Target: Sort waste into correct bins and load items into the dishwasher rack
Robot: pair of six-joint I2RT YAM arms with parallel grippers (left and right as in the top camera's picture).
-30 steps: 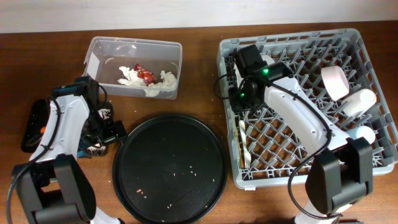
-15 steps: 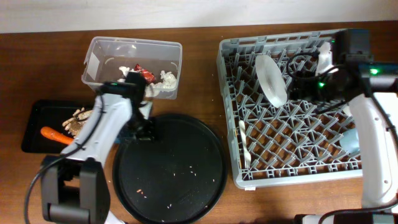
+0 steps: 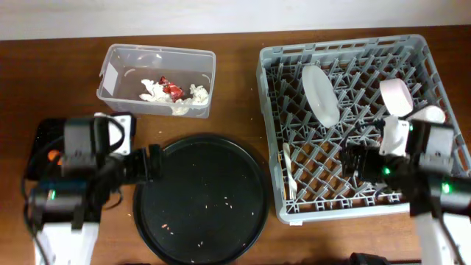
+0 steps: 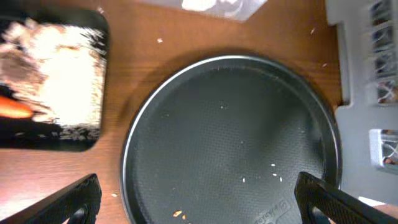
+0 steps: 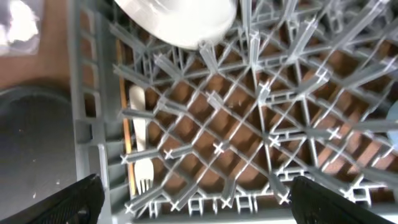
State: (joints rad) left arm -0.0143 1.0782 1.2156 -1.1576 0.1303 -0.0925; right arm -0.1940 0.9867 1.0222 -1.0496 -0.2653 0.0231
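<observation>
Waste lies in two bins on the left side of the brown wooden counter [image 3: 235, 44]. Near the far left corner stands one clear tub [image 3: 118, 62] of thin plastic, rectangular with rounded corners. It holds crumpled white tissues [image 3: 193, 94], too bunched to count surely, and one shiny red wrapper [image 3: 172, 90]. By the left edge sits one shallow black tray [image 4: 62, 140], also rectangular. In it are a heap of beige, crumbly food scraps [image 4: 59, 74] and one smooth orange carrot [image 4: 12, 109], seen only in part.

One big round tray [image 3: 200, 199], black and matt with a raised rim, sits in the middle near the front edge. A few pale crumbs [image 4: 273, 165] lie on it.

One grey plastic rack [image 3: 268, 110], square with a grid of upright pegs, fills the right side. Inside I count five items:
- One white round plate [image 3: 320, 94] stands on its edge toward the far side.
- One pinkish-white bowl [image 3: 396, 96] is tilted near the far right corner.
- One white cup [image 3: 428, 114] is just beside the bowl.
- Another cup is near the right front.
- One white plastic fork [image 5: 140, 149] lies flat along the left wall, its tines toward the front edge.

The left hand [image 4: 196, 186] is spread wide above the round tray and holds nothing. The right hand [image 5: 193, 186] is spread wide above the rack's front part and also holds nothing.
</observation>
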